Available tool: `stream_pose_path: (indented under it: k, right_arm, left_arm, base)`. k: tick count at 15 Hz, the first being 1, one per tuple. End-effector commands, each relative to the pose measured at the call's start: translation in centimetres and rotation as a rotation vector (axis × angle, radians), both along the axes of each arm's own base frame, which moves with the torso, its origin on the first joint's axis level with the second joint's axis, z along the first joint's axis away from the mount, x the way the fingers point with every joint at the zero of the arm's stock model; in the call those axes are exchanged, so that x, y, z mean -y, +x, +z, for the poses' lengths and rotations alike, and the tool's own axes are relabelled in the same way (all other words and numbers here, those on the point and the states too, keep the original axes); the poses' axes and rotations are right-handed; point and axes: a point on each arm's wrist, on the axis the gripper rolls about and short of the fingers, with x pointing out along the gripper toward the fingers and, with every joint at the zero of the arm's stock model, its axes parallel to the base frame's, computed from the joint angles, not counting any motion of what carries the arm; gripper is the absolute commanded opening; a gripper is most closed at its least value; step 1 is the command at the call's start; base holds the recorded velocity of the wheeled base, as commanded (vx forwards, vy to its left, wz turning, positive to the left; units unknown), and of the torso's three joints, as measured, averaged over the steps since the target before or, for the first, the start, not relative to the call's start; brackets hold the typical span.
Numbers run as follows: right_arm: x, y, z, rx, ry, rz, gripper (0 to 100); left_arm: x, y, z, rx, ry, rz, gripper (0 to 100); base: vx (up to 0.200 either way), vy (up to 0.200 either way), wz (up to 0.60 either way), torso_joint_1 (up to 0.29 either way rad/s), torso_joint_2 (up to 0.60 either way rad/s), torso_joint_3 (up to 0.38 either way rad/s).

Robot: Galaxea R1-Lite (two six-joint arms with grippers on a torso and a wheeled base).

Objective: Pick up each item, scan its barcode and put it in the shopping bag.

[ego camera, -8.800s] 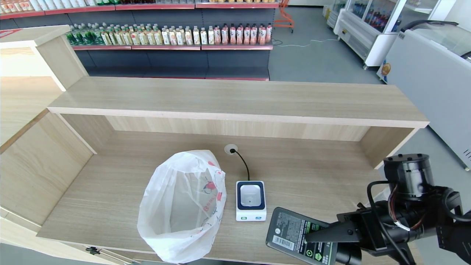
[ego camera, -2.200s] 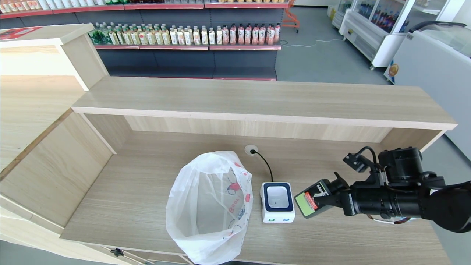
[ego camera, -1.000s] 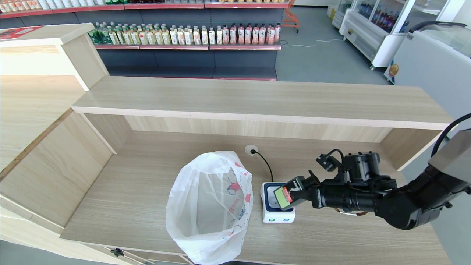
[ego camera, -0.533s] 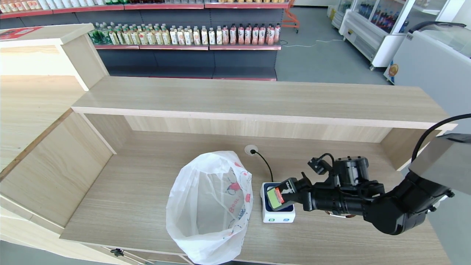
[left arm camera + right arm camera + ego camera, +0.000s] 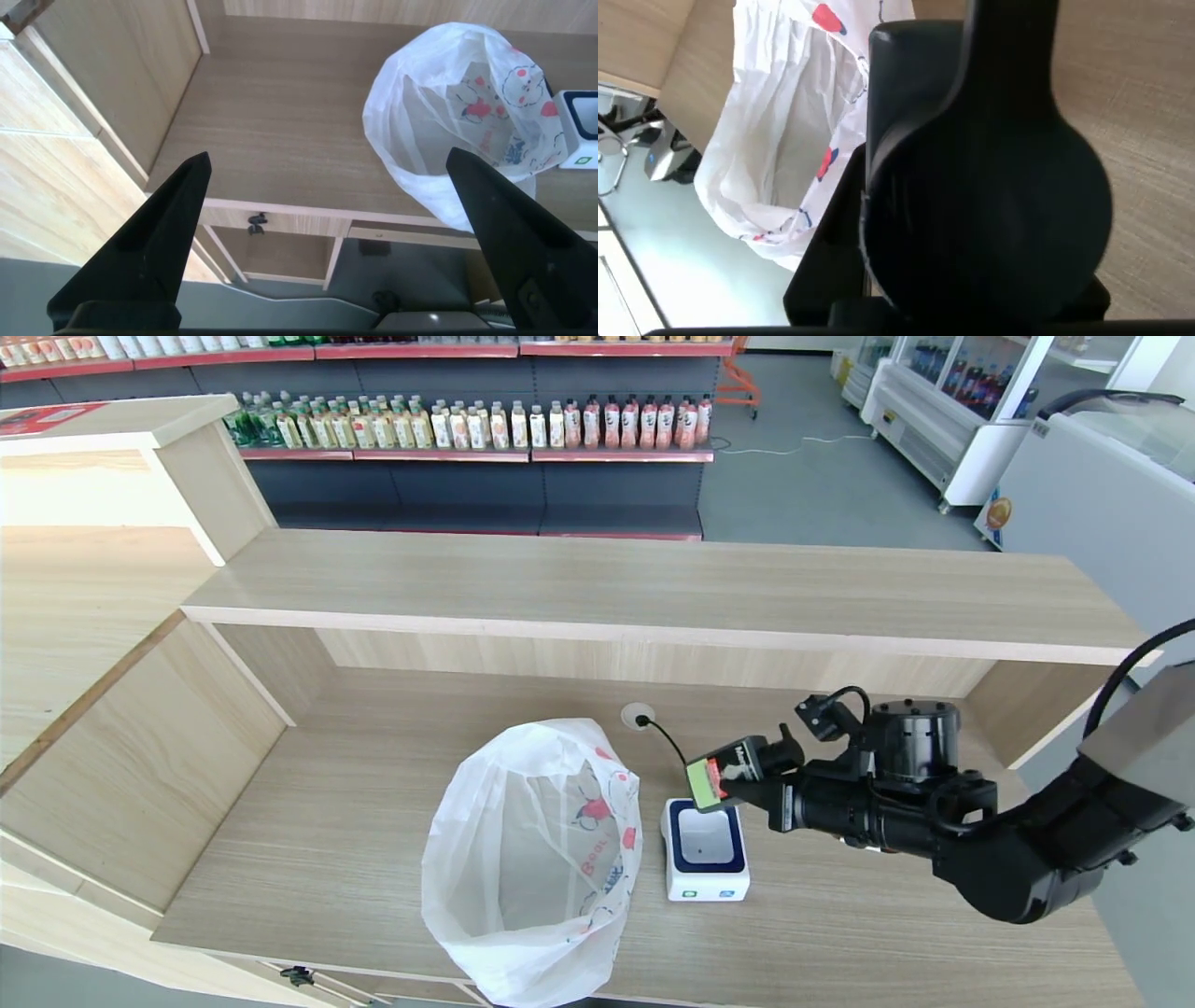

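Observation:
My right gripper point(image 5: 747, 775) is shut on a flat dark packet point(image 5: 730, 771) with a green and red end, held in the air above the far edge of the white scanner point(image 5: 705, 849). The packet point(image 5: 990, 168) looms dark and close in the right wrist view, with the white shopping bag point(image 5: 789, 149) beyond it. That bag point(image 5: 537, 859) stands open on the counter just left of the scanner. My left gripper point(image 5: 327, 233) is open and hangs off the counter's front edge, with the bag point(image 5: 462, 112) and a corner of the scanner point(image 5: 581, 131) ahead of it.
The scanner's black cable point(image 5: 667, 742) runs to a grommet point(image 5: 638, 715) in the wooden counter point(image 5: 373, 775). A raised ledge point(image 5: 653, 588) closes the back, and side walls point(image 5: 140, 775) box in the counter. Shelves of bottles point(image 5: 467, 425) stand in the room behind.
Over the last second my right gripper came low over the scanner window with the packet, then lifted it up and slightly back. The bag and scanner stayed put.

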Motion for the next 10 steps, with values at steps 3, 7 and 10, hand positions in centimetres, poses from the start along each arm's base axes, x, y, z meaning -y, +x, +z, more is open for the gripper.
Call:
stream_pose_path:
  k: [3, 7, 10]
  right_arm:
    - [2.9, -4.3, 6.6, 0.168, -0.166, -0.010, 0]
    - [2.7, -4.3, 5.7, 0.150, -0.218, -0.082, 0]
    - [2.0, -4.0, 5.1, 0.131, -0.220, -0.062, 0]
  left_arm:
    - [0.0, 0.0, 0.0, 0.000, 0.001, 0.000, 100]
    - [0.0, 0.0, 0.0, 0.000, -0.001, 0.000, 100]
    - [0.0, 0.0, 0.0, 0.000, -0.001, 0.000, 100]
  base:
    - [0.000, 0.000, 0.00, 0.000, 0.00, 0.000]
    - [0.000, 0.000, 0.00, 0.000, 0.00, 0.000]
    - [0.000, 0.200, 0.00, 0.004, 0.00, 0.002]
